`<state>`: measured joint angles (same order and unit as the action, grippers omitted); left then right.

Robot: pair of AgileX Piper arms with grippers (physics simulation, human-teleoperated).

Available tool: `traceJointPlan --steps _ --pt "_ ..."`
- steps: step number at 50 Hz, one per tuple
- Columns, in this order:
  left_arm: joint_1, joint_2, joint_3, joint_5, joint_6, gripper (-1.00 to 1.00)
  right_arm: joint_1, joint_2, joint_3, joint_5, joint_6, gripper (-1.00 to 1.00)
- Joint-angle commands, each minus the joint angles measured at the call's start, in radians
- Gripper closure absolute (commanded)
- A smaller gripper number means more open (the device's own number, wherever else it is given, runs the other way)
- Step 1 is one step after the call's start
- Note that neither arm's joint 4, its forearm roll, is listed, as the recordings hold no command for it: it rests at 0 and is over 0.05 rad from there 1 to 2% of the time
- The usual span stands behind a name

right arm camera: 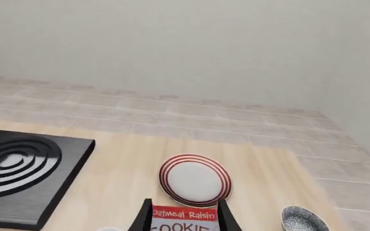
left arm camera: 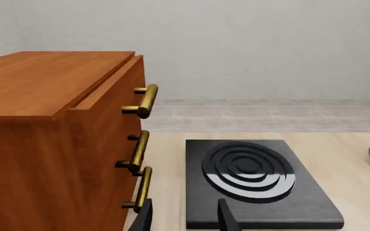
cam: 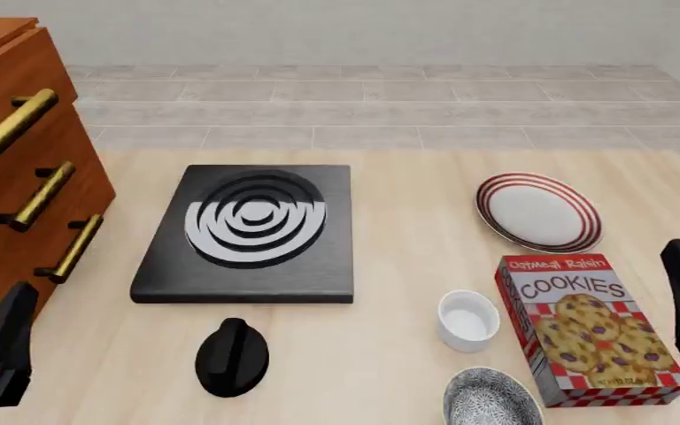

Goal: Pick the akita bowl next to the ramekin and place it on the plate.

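Akita bowl (cam: 492,398): small, round, grey-white outside, dense dark-and-white speckle inside. Stands upright on the table (cam: 399,266) with its mouth facing up; round, so no long axis. Lies to the left of the right gripper (right arm camera: 183,220) and a little nearer the arms' side, apart from it, with the cookie box (cam: 588,328) between. Sits just beside the ramekin (cam: 467,319), short of the plate (cam: 538,211). Right gripper released, holding nothing. Left gripper (left arm camera: 185,219) likewise spread and bare, well apart from the bowl.
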<state>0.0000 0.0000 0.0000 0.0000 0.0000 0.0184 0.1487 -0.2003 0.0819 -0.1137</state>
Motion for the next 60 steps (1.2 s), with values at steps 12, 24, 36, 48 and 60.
traceJointPlan --steps 12,24,36,48,60 --pt "0.000 0.000 0.000 0.000 0.000 -1.00 0.055 0.108 -0.197 0.164 -0.033 -1.00" --pt "0.000 0.000 0.000 0.000 0.000 -1.00 0.111 0.149 -0.240 0.228 -0.038 -1.00" --pt "0.000 0.000 0.000 0.000 0.000 -1.00 0.158 0.135 -0.234 0.306 -0.043 -1.00" --pt "0.000 0.000 0.000 0.000 0.000 -1.00 0.211 0.156 -0.269 0.396 0.022 -1.00" --pt "0.000 0.000 0.000 0.000 0.000 -1.00 0.232 0.194 -0.305 0.461 0.112 -1.00"
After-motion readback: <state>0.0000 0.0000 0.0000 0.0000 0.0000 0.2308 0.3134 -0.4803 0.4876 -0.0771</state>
